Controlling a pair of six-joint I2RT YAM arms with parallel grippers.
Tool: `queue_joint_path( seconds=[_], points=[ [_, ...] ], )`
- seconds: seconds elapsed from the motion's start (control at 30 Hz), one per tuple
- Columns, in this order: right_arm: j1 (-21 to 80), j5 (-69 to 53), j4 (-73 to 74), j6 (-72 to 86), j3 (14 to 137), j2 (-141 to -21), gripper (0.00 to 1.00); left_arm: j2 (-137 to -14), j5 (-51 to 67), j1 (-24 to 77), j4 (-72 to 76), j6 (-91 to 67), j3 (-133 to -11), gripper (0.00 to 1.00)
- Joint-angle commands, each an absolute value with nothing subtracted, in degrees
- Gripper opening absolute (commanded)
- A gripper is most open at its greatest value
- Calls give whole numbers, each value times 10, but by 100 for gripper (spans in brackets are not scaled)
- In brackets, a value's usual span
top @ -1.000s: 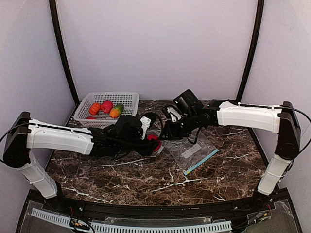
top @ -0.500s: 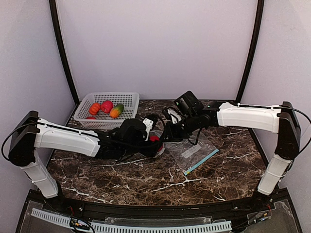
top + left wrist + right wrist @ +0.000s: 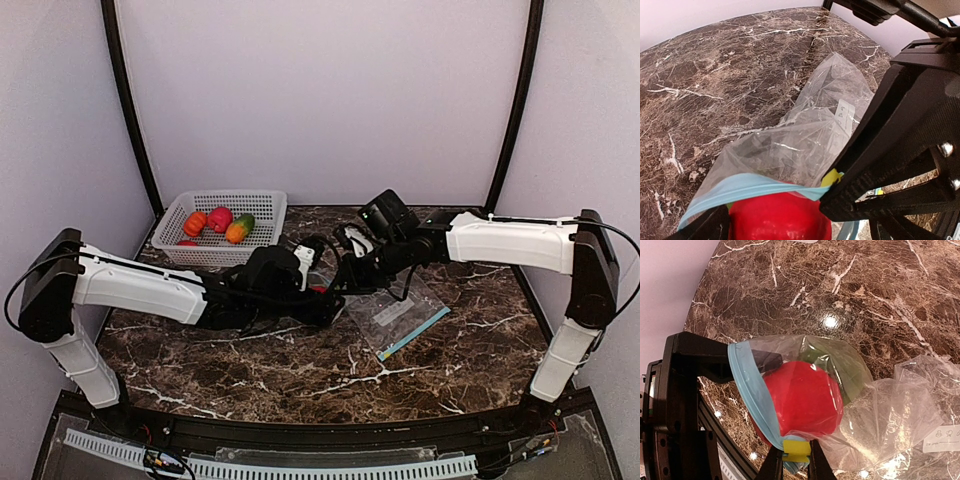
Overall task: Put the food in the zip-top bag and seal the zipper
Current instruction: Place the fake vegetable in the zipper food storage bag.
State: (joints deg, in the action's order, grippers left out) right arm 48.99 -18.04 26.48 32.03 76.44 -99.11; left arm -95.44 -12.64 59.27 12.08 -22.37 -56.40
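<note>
We're seeing the right pincer (image 3: pixel 795 452) clenching the yellow slider (image 3: pixel 796 446) of the zip-top bag (image 3: pixel 880 425), w/ both fingers (image 3: pixel 774 467) squeezing it from either side. It's holding the bag's mouth, edged w/ a blue zip strip (image 3: pixel 747 385), up off the tabletop (image 3: pixel 890 290).

The left pincer (image 3: pixel 774 216) is sitting in that mouth from the opp. side. Its fingers (image 3: pixel 905 150) are standing wide apart w/ the red fruit (image 3: pixel 775 226) sitting btwn them. We're not able to tell whether they're pressing the fruit or standing clear of it, b/c both are looking flush w/ its sides in the left wrist view.

In the right wrist view the red fruit is lying in the bag's mouth, most of it past the zip strip. Clear plastic is wrapping over it & one black finger of the left pincer is poking in at its upper left. A greenish shape (image 3: pixel 846 367) is showing thru the plastic behind the fruit; we can't say what it is.

The rest of the bag is lying crumpled, then flat on the tabletop toward the right arm, printed label facing up.

In the top view both pincers are sitting close together near the tabletop's ctr. Well apart, at the far left corner, a white mesh basket (image 3: pixel 228 197) is holding more food: an orange fruit (image 3: pixel 195 223), a second red fruit (image 3: pixel 220 218) & an orange-green fruit (image 3: pixel 239 229).
</note>
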Motion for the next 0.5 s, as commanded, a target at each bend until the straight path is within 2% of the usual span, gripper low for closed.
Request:
queue_joint_path(
  seconds=[0.0, 0.47],
  points=[
    [492, -190, 250, 324, 757, -977, 0, -923, -109, 591, 101, -246, -564, 98],
    [492, -191, 245, 327, 752, -974, 0, -817, -73, 591, 29, -279, -534, 99]
  ],
)
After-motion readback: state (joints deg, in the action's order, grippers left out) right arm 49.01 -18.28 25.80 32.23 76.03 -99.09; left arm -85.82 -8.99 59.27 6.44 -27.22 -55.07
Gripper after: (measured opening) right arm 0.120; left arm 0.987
